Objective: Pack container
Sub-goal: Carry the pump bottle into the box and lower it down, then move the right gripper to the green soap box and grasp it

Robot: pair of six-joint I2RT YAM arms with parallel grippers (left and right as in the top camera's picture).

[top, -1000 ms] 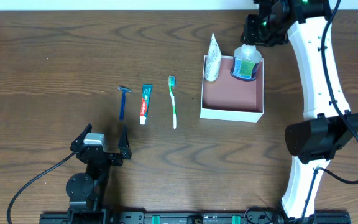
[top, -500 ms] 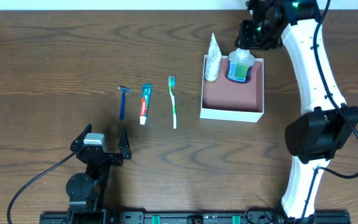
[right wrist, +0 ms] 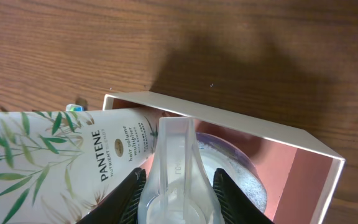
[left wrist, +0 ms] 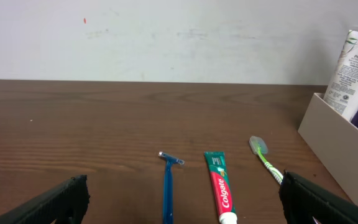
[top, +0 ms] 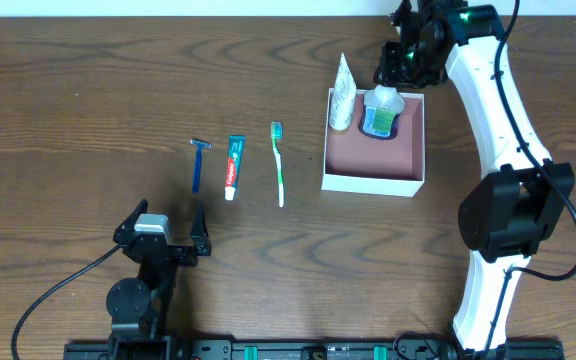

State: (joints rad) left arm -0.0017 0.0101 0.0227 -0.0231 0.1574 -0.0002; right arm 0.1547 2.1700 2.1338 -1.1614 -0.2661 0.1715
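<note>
Nearest the robot, the left claw (top: 168,212) rests wide open and empty; just beyond it a razor (top: 198,163), toothpaste (top: 234,167) and toothbrush (top: 278,163) lie side by side on the table (top: 68,100), not yet packed; to their right sits the container (top: 373,183), a tube (top: 341,95) leaning in its far left corner; farthest off, the right claw (right wrist: 178,190) is part-closed on the cap of a bottle (top: 379,115), which has shifted within the last second from the far right corner leftward, close beside the tube; that leaves room on the right, and letting go looks next.
</note>
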